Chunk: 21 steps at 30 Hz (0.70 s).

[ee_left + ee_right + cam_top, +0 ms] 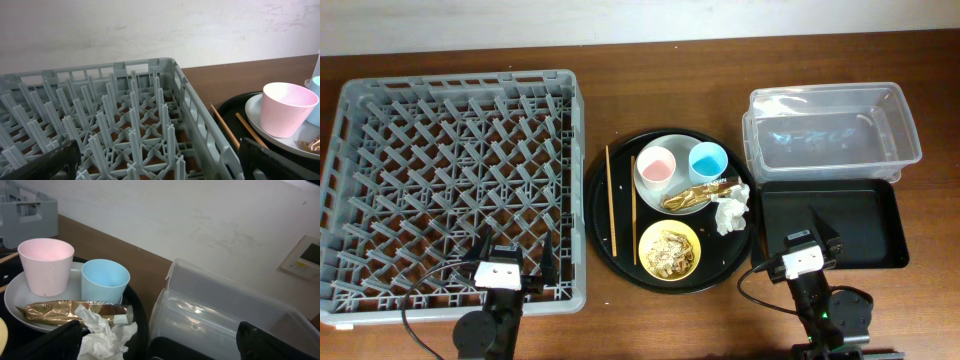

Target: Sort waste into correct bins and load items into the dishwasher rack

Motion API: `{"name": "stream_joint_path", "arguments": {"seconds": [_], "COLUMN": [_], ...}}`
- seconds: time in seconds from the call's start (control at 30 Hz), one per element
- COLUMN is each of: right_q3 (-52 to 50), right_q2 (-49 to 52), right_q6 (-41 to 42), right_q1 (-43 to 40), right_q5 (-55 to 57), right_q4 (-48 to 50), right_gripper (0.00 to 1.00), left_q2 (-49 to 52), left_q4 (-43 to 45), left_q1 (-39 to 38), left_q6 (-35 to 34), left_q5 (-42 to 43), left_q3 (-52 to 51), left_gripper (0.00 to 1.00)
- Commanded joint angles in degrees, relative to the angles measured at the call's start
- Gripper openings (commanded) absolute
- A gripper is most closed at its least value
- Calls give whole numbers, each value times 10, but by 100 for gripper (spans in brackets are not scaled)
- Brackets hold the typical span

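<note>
Jaws of left gripper [160,162] and right gripper [165,342] spread wide, empty.

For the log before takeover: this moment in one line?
left gripper open above dishwasher rack | right gripper open above rectangular black tray | pink cup, blue cup, bowl, chopsticks, napkin, wrapper on round tray | nothing sorted

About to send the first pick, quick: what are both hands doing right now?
Left hand: open, holding nothing.
Right hand: open, holding nothing.
</note>
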Motion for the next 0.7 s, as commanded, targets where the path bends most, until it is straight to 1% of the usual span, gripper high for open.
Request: {"name": "stream_joint_path", "arguments": {"seconds": [0.0,0.07,0.1,0.13,0.17,0.2,0.27,0.3,0.33,0.37,0.4,0.43,0.47,0.5,0.57,0.6,0.63,0.67], "right_q3": [-3,-3,-3,-3,-3,-3,-3,-3,-3,-3,-3,-3,-3,-3,-3,-3,-3,-3], "right_q2": [-3,-3,-3,-3,-3,-3,-3,-3,-3,-3,-3,-3,-3,-3,-3,-3,-3,-3], "right_q6": [-2,-2,-2,-2,-2,-2,-2,-2,-2,-2,-2,-2,-2,-2,-2,-2,-2,-2], "right_q1": [-4,-4,-4,-4,-4,-4,-4,-4,-4,-4,-4,-4,-4,-4,-4,-4,-4,-4], "right_q5": [-5,-5,-5,-5,-5,-5,-5,-5,-5,-5,-5,-5,-5,-5,-5,-5,-5,-5], "right_q4": [-2,-2,-2,-2,-2,-2,-2,-2,-2,-2,-2,-2,-2,-2,-2,-2,-2,-2], "right_gripper": [99,99,99,99,99,99,99,99,99,99,99,99,98,99,99,99,99,99], "left_q2": [-3,-3,-3,-3,-3,4,38,93,131,203,265,354,449,504,586,626,651,675], "left_q4": [7,44,71,61,41,-18,-97,-177,-230,-325,-400,-491,-558,-577,-586,-596,-613,-634], "left_q1": [-2,-2,-2,-2,-2,-2,-2,-2,-2,-2,-2,-2,-2,-2,-2,-2,-5,-12], "left_q6": [16,15,14,-16,-35,-53,-50,-26,-13,-9,-9,-9,-10,-11,-11,-11,-11,-11], "left_q5": [-2,-24,2,50,59,69,69,86,103,126,141,160,217,292,396,421,422,417], "left_q3": [-1,-1,5,42,67,128,225,325,382,476,546,634,722,768,822,827,827,827], "left_gripper": [99,99,99,99,99,99,99,99,99,99,99,99,99,99,99,99,96,96]}}
